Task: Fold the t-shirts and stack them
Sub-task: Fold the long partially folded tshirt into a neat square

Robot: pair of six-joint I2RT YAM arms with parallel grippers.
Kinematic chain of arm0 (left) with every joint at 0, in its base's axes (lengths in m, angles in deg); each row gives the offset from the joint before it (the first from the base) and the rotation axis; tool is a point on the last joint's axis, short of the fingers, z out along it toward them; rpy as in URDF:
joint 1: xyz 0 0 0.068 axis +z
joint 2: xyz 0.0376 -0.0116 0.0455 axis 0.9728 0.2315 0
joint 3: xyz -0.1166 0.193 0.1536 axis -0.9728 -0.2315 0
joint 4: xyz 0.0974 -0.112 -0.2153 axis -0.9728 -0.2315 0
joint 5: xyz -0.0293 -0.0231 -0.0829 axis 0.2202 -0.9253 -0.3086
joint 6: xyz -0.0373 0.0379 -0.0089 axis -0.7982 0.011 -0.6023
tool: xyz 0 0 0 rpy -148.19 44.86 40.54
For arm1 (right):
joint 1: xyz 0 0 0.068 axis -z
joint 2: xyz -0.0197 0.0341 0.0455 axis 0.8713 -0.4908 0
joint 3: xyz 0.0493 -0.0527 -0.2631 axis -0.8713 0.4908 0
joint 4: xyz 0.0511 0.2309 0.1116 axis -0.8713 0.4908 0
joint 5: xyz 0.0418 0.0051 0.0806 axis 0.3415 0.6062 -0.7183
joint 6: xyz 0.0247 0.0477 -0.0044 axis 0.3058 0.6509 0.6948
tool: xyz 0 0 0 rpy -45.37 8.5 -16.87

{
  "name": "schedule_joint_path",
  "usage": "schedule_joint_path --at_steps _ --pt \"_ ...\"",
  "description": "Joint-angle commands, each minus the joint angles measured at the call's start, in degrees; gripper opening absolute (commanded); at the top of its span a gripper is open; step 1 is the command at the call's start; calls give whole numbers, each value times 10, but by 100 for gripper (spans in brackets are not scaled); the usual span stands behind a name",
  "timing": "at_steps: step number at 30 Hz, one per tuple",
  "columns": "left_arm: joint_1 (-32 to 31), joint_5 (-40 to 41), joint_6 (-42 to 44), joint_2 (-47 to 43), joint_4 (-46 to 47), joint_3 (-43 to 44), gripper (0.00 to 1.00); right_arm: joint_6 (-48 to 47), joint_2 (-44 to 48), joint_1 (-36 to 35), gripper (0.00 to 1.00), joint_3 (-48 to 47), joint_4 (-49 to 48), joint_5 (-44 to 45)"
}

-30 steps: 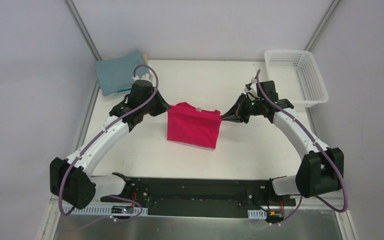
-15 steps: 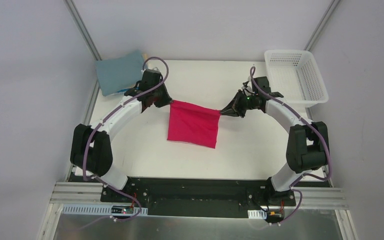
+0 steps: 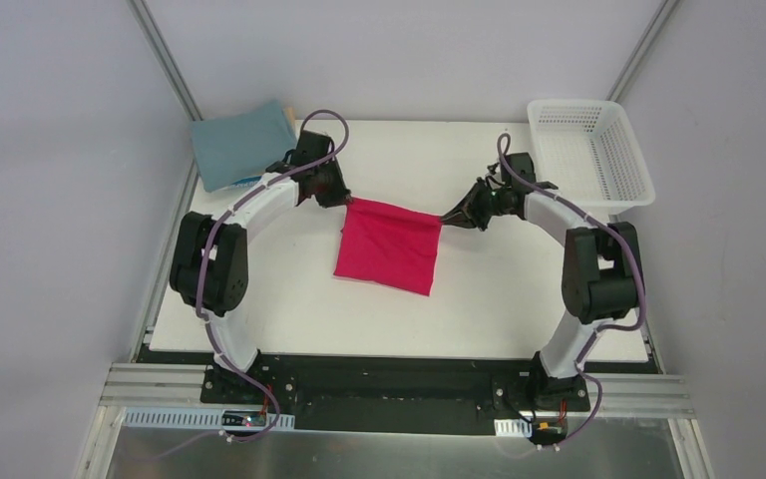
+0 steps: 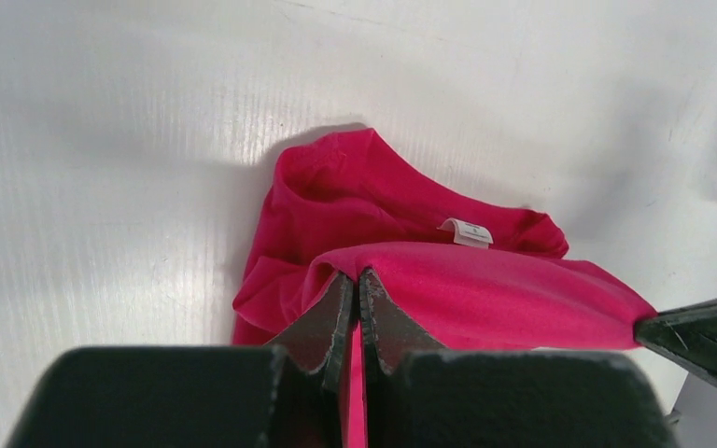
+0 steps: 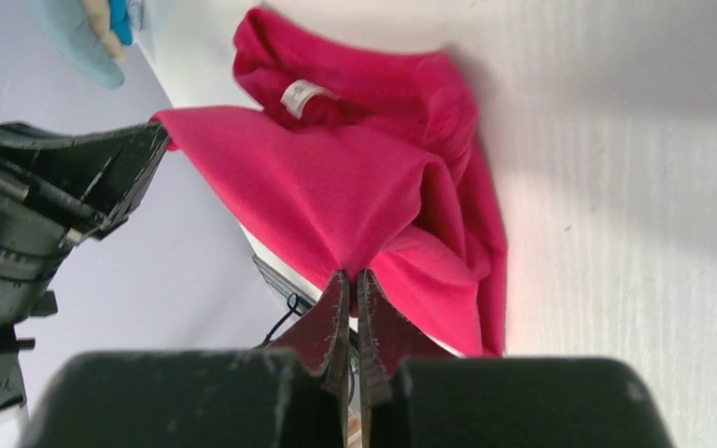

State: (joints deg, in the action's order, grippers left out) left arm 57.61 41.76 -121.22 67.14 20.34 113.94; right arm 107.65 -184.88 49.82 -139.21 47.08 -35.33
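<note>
A white table [image 3: 519, 299] stands between pale walls. The task seems partway done. A teal-grey t-shirt [image 3: 234, 150] lies folded at the far left corner, while the crimson-pink t-shirt [image 3: 387, 247] is only half folded and not yet stacked. The left end effector [image 3: 344, 203] and right end effector [image 3: 446, 219] are each pressed together, pinching a far corner of the crimson-pink shirt and stretching that edge taut. The shirt's near part rests mid-table.
</note>
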Motion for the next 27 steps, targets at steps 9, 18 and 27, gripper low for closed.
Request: schedule_joint_path --at_steps 9,18,27 --pt "27 -15 31 29 -13 87 90 -10 -28 17 99 -110 18 79" --pt "-11 -155 21 -3 11 55 99 30 59 -19 99 -6 -86 48" --pt "-23 -163 17 127 21 146 99 99 -87 -34 99 -73 -215 31"
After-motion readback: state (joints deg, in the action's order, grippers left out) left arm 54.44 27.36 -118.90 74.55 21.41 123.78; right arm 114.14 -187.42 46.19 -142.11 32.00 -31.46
